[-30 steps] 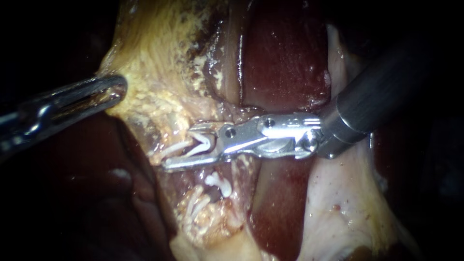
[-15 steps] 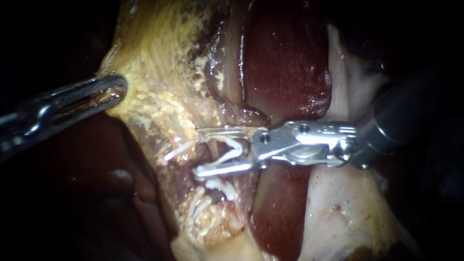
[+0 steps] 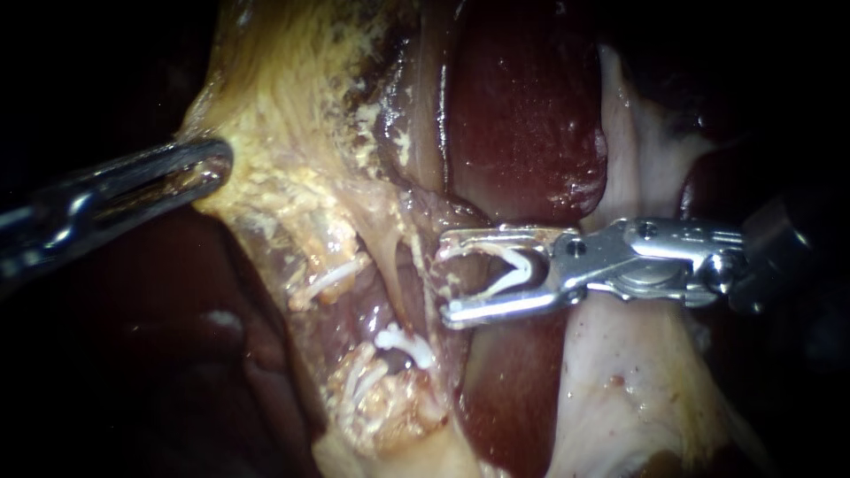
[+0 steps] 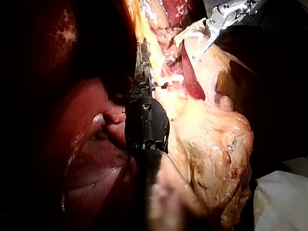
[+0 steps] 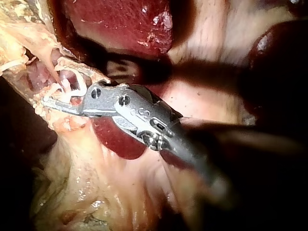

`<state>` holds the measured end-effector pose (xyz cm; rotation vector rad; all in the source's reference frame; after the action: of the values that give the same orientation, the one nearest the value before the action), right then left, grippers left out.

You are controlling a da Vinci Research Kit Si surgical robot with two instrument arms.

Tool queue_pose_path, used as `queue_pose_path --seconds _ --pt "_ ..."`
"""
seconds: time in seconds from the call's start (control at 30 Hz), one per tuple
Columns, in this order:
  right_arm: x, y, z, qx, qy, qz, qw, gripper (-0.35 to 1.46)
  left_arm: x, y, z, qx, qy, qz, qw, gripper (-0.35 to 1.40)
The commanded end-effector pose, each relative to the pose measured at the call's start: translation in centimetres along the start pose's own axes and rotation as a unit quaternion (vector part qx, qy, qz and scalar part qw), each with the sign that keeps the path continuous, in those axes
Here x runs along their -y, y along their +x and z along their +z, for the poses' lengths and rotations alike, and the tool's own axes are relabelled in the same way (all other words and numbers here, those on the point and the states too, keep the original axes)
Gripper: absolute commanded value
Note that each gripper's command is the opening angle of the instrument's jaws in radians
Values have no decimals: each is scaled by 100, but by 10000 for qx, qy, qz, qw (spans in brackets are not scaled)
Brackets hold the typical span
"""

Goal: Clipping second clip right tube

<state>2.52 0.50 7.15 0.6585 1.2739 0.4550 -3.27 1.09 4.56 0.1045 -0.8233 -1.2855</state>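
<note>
My right instrument (image 3: pixel 445 275) comes in from the right, its two jaws spread wide with a white clip (image 3: pixel 516 268) seated between them, touching both. The jaw tips stand just right of a thin pale tube (image 3: pixel 413 265) and do not enclose it. Another white clip (image 3: pixel 329 276) sits on tissue to the left, and more white clips (image 3: pixel 403 343) lie lower down. My left instrument (image 3: pixel 202 168) is shut on the yellow edge of the gallbladder (image 3: pixel 292 115) and holds it out to the left. The right wrist view shows the loaded clip (image 5: pixel 72 84) in the jaws (image 5: pixel 54 91).
Dark red liver (image 3: pixel 522 97) lies above and behind the right jaws, with more of it lower left. Pale membrane (image 3: pixel 620 372) spreads below the right instrument. In the left wrist view, a white gauze (image 4: pixel 284 199) lies beyond the gallbladder (image 4: pixel 211 144).
My right instrument has drawn back to the right, away from the tubes, with the white clip still wide in its jaws. My left instrument has not moved.
</note>
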Motion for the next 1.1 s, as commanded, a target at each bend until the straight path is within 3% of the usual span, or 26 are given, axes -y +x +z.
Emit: queue_pose_path --seconds 0.03,0.3,0.47,1.1 --pt "0 -5 4 62 -5 32 10000 52 0 0 0 0 -1 1 10000 -35" --pt "-8 -37 25 347 -27 195 9992 52 0 0 0 1 -2 0 10000 -35" --pt "-13 -51 37 398 -6 300 9988 52 1 0 -1 1 -3 0 10000 -35" --pt "-20 -66 87 546 168 418 9975 49 1 0 0 -2 10 0 10000 -35"
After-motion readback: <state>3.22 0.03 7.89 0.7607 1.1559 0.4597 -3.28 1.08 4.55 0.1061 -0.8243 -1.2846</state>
